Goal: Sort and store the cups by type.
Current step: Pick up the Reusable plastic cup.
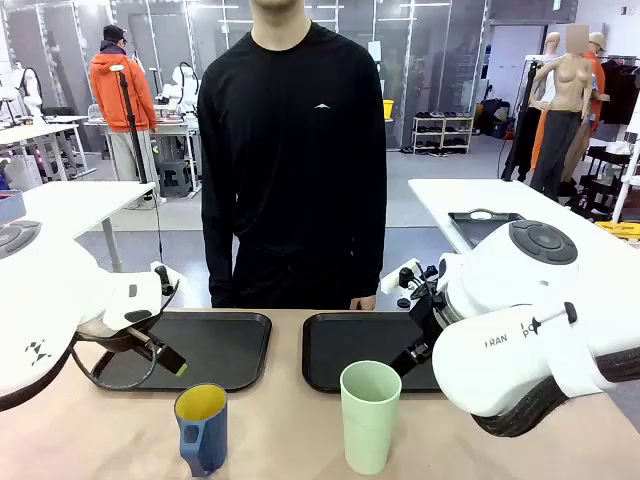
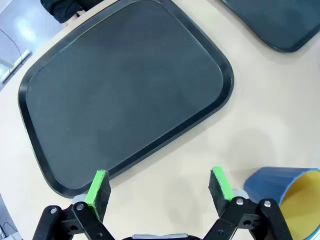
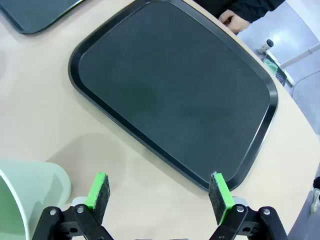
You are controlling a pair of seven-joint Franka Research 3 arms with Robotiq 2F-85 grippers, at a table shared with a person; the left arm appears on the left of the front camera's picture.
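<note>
Blue mug (image 1: 201, 428) and mint tumbler (image 1: 370, 416) stand before two black trays (image 1: 245, 325) (image 1: 325, 330) (left tool (image 2: 159, 175) and right tool (image 3: 159, 177) apart).

Both arms are glossy white with rounded housings. The right arm (image 1: 520, 350) bears dark lettering, a grey dimpled cap and a black ribbed cuff; the left arm (image 1: 40, 300) a small black mark. Black, screw-jointed jaws carry bright green pads (image 2: 96, 186).
</note>
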